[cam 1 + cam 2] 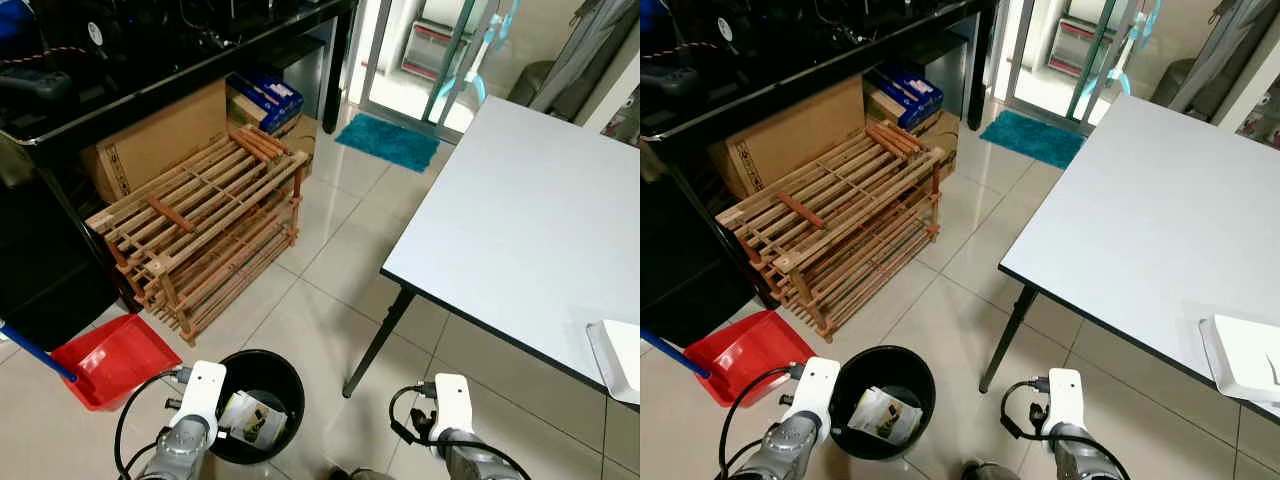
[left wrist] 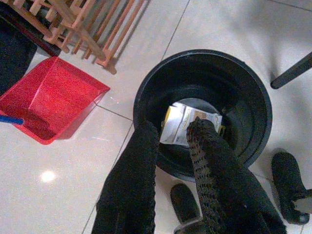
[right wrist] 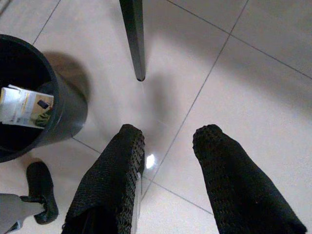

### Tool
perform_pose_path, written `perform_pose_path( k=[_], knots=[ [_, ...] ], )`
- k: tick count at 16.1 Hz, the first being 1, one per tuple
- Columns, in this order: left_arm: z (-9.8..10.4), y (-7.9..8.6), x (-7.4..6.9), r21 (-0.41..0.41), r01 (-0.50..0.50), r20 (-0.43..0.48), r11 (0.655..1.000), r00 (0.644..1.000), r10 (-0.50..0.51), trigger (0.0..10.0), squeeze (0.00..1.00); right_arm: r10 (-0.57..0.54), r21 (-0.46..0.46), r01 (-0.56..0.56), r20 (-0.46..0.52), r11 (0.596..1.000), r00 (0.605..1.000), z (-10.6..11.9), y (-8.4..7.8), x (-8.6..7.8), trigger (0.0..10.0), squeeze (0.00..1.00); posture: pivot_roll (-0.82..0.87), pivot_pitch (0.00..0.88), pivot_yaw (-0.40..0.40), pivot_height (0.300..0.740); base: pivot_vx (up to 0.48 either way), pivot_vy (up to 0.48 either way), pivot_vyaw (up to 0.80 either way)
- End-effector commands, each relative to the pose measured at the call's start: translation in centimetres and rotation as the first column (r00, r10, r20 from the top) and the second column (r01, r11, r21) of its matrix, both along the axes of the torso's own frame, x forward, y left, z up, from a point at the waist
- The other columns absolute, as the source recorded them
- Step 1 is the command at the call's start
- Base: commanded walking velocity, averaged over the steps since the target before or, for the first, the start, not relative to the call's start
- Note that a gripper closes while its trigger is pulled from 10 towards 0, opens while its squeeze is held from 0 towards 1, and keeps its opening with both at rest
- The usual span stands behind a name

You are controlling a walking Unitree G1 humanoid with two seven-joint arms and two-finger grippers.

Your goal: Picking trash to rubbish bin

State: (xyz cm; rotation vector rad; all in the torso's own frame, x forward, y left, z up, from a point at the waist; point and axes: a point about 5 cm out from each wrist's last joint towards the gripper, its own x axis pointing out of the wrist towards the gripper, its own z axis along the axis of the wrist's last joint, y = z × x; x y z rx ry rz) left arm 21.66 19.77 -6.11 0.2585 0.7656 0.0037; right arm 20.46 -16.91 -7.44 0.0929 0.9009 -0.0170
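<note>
A round black rubbish bin (image 1: 262, 368) stands on the tiled floor in front of me, beside the table leg. A white and yellow wrapper (image 1: 251, 420) lies inside it on the bottom, also plain in the left wrist view as the wrapper (image 2: 187, 124). My left gripper (image 2: 173, 131) hovers open just above the bin's near rim (image 2: 146, 92), nothing between its fingers. My right gripper (image 3: 168, 136) is open over bare floor tiles, to the right of the bin (image 3: 63, 105) and near the table leg (image 3: 134, 39).
A red dustpan (image 1: 110, 358) with a blue handle lies left of the bin. A wooden slatted rack (image 1: 205, 225) leans by a black desk and cardboard boxes. A white table (image 1: 530, 220) stands on the right, with a white tray (image 1: 618, 355) at its near edge.
</note>
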Motion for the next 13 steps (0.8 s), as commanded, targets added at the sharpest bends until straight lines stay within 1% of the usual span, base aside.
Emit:
perform_pose_path(
  k=[1,3,6,8,11,13],
  knots=[
    [-0.23,-0.28,-0.24,-0.002,0.004,-0.018,1.000,1.000,-0.004,10.0,0.00,-0.011,0.010,0.011,0.006,1.000,1.000,-0.06,-0.07,-0.14,10.0,0.00,-0.04,0.043,-0.096,0.740,0.000,0.000,0.00],
    [-0.25,-0.42,-0.22,0.005,0.018,-0.022,1.000,1.000,-0.018,10.0,0.00,-0.009,0.018,0.009,0.008,1.000,1.000,-0.05,0.03,-0.09,10.0,0.00,-0.05,0.037,-0.094,0.740,0.000,0.000,-0.80],
    [-0.23,-0.53,-0.15,0.007,0.022,-0.022,1.000,1.000,-0.022,10.0,0.00,-0.022,0.041,0.021,0.032,0.999,0.999,0.08,0.02,0.04,10.0,0.00,-0.04,0.031,-0.095,0.740,0.000,0.000,0.00],
    [-0.22,-0.58,-0.11,0.007,0.025,-0.021,1.000,0.999,-0.025,10.0,0.00,-0.011,0.039,0.010,0.040,0.999,0.999,0.12,0.01,0.06,10.0,0.00,-0.04,0.029,-0.096,0.740,0.000,0.000,0.00],
    [-0.25,-0.59,-0.16,0.006,0.025,-0.022,1.000,0.999,-0.025,10.0,0.00,-0.008,0.034,0.007,0.031,0.999,0.999,0.02,-0.02,-0.08,10.0,0.00,-0.04,0.031,-0.097,0.740,0.000,0.000,0.00],
    [-0.14,-0.51,-0.06,-0.008,-0.001,-0.007,1.000,1.000,0.001,10.0,0.00,-0.007,0.034,0.006,0.025,0.999,1.000,-0.03,-0.06,-0.17,10.0,0.00,-0.04,0.040,-0.101,0.740,0.000,0.000,0.00]
  ],
)
